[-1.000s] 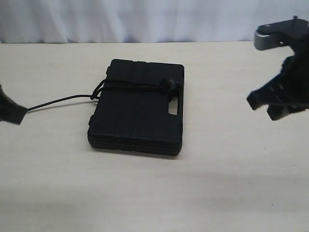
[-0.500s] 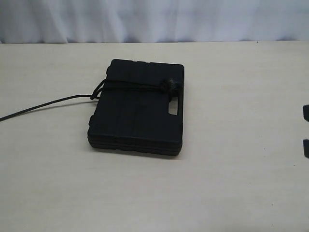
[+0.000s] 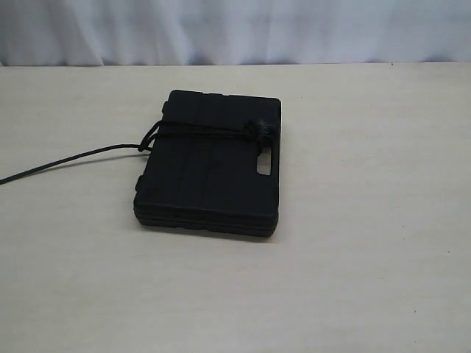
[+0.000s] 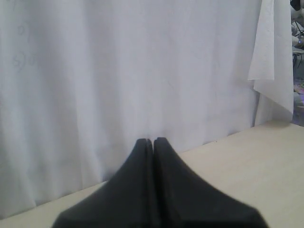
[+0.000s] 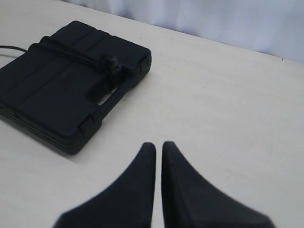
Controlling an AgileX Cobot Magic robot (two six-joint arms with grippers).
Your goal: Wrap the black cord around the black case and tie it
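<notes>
The black case (image 3: 210, 165) lies flat in the middle of the table, its handle slot toward the right. The black cord (image 3: 195, 132) runs across its top near the far edge and ends in a knot (image 3: 255, 132) by the handle side; a loose tail (image 3: 66, 159) trails off to the left over the table. The right wrist view shows the case (image 5: 61, 90) and the knot (image 5: 112, 65) well ahead of my right gripper (image 5: 157, 145), which is shut and empty. My left gripper (image 4: 153, 141) is shut, empty, and faces the white curtain. Neither gripper appears in the exterior view.
A white curtain (image 3: 235, 29) hangs along the far edge of the pale table (image 3: 353, 257). In the left wrist view a curtain fold (image 4: 273, 57) hangs over the table's edge.
Both arms have drawn out of the exterior view, the left one off the left side and the right one off the right. The case and cord lie unmoved.
</notes>
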